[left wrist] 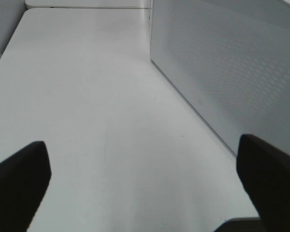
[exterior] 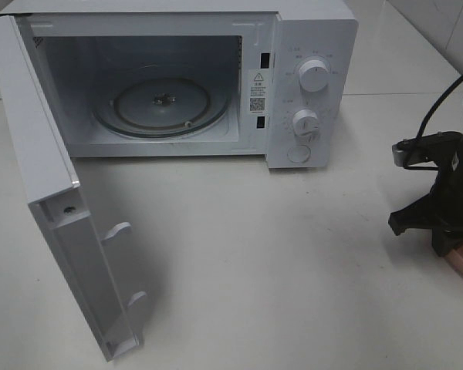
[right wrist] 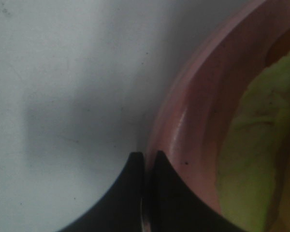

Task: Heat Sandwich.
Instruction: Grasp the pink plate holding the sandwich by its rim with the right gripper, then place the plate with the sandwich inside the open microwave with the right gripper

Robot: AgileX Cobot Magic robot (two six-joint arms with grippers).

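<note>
Clamping the rim of the pink plate (right wrist: 183, 121), the right gripper (right wrist: 145, 162) has the sandwich (right wrist: 251, 145) just beside it, well to the right of the open microwave (exterior: 312, 46), while the left gripper (left wrist: 145, 181) gapes empty.

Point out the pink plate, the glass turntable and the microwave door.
pink plate (right wrist: 174, 121): right wrist view, on its rim.
glass turntable (exterior: 160, 102): exterior high view, on its centre hub.
microwave door (exterior: 77, 254): exterior high view, on its lower inner panel.
</note>
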